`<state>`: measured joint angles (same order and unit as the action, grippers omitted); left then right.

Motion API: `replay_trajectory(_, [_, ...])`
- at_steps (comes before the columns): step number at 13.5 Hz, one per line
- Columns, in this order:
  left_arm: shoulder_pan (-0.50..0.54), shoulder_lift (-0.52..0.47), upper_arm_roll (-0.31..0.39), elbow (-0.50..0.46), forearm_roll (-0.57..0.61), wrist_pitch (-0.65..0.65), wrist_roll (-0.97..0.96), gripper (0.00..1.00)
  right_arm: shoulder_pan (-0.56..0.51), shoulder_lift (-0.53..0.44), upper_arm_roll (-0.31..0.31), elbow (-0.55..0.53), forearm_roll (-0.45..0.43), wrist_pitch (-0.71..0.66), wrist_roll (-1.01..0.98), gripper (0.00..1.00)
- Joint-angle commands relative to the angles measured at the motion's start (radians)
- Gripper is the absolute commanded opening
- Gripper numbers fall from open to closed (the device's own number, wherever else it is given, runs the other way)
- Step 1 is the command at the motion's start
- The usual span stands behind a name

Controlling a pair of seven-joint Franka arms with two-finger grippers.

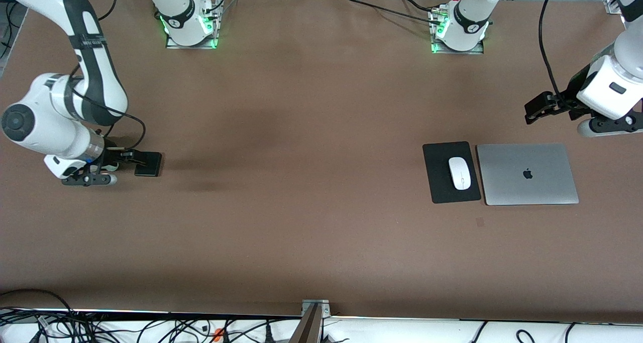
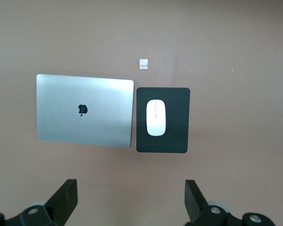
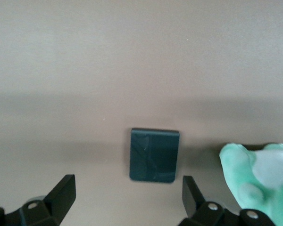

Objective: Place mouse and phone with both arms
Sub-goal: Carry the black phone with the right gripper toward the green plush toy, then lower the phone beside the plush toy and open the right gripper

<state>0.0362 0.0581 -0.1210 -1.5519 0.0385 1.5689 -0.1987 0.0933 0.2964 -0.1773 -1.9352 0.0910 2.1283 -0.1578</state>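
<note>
The desk (image 1: 311, 192) is covered in a matt brown sheet with a faintly felt-like look, while the mouse (image 1: 459, 173) is smooth glossy white plastic lying on a flat matt black mat (image 1: 437, 182). Beside the mat, the laptop (image 1: 527, 174) has a brushed, satiny silver metal lid. The phone (image 3: 154, 154) is a dark slab with a soft sheen, perhaps glass or plastic, and both grippers' fingers (image 2: 66, 200) look like matt black plastic.

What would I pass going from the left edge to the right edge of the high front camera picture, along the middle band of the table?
Right gripper with open fingers → phone → black mat → mouse lying on that mat → closed silver laptop → left gripper, open, above the table.
</note>
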Motion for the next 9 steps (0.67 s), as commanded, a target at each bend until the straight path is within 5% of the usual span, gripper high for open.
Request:
replay_trajectory(1, [-0.006,0.014,0.000,0.044,-0.014,-0.018,0.005,1.00,-0.013,-0.098,0.010,0.076,0.022,-0.199,-0.005,1.00])
replay_trajectory(4, [-0.007,0.014,-0.003,0.044,-0.006,-0.020,0.004,1.00,-0.013,-0.169,0.007,0.171,0.021,-0.364,-0.006,1.00])
replay_trajectory(9, [-0.007,0.014,-0.002,0.044,-0.003,-0.021,0.004,1.00,-0.015,-0.298,-0.001,0.183,-0.002,-0.470,0.039,1.00])
